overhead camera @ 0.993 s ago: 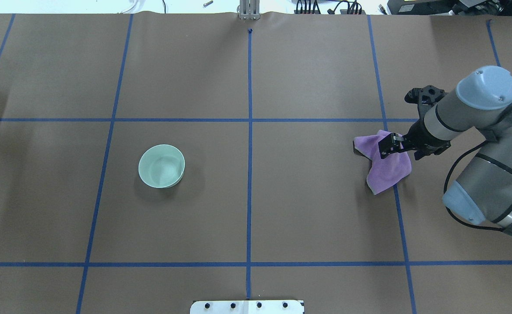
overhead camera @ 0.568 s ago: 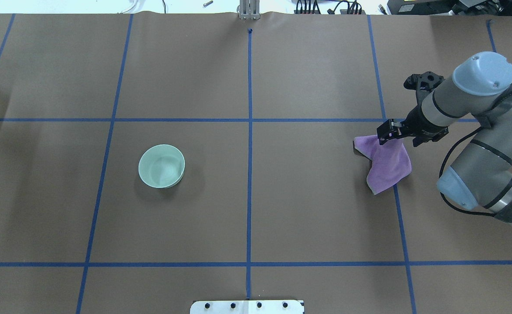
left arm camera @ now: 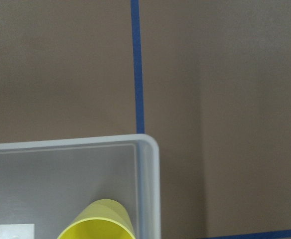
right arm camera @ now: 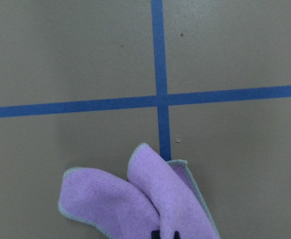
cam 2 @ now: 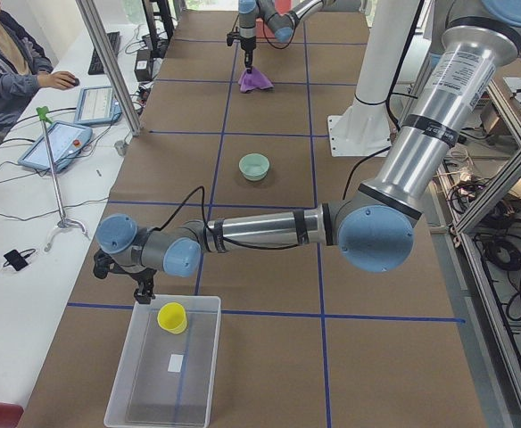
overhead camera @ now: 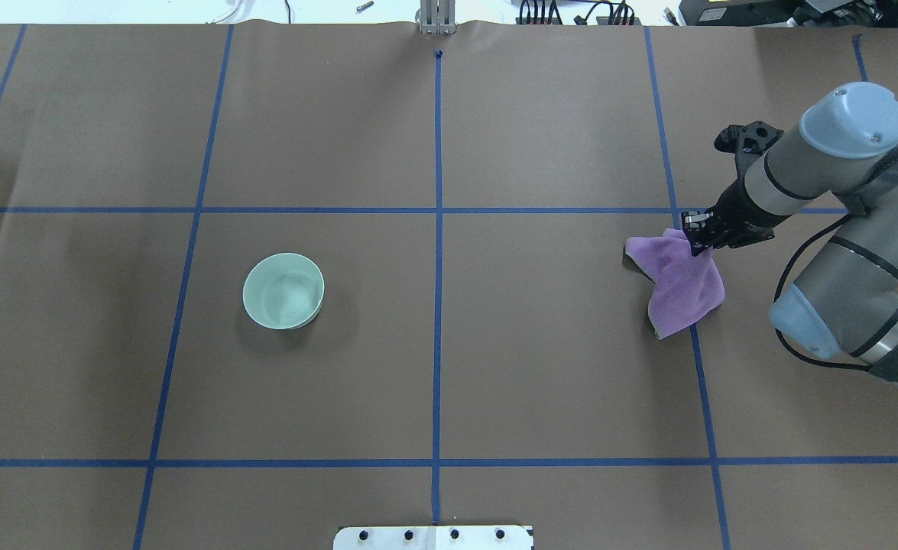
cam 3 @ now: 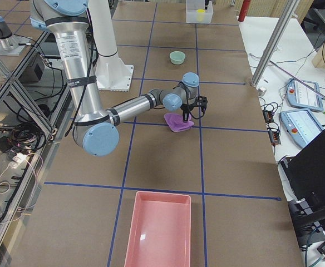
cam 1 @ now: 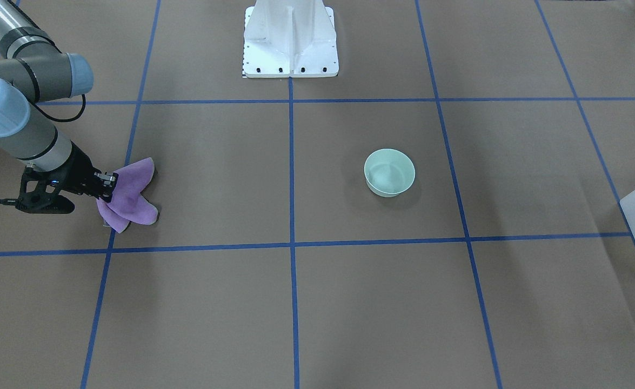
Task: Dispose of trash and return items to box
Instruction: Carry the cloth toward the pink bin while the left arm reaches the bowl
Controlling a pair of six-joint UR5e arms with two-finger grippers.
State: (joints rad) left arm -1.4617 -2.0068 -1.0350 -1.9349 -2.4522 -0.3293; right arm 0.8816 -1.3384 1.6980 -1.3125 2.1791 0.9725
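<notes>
The pale mint-green bowl (overhead camera: 283, 291) stands empty and upright on the table's left half; it also shows in the front view (cam 1: 389, 172). The yellow cup (cam 2: 172, 317) lies inside the translucent box (cam 2: 127, 392), and the left wrist view shows the cup (left arm camera: 98, 221) by the box's corner rim (left arm camera: 153, 149). My left gripper (cam 2: 143, 290) hovers over the box's far edge; I cannot tell whether it is open or shut. My right gripper (overhead camera: 697, 233) is shut on a purple cloth (overhead camera: 682, 286), whose lower part rests on the table.
A pink tray (cam 3: 157, 228) sits at the table's right end. The white robot pedestal (cam 1: 290, 38) stands at the near middle edge. Blue tape lines cross the brown table cover. An operator sits at a side desk (cam 2: 2, 62).
My right gripper barely moved, closing from open to pinch the purple cloth. The bowl has not moved.
</notes>
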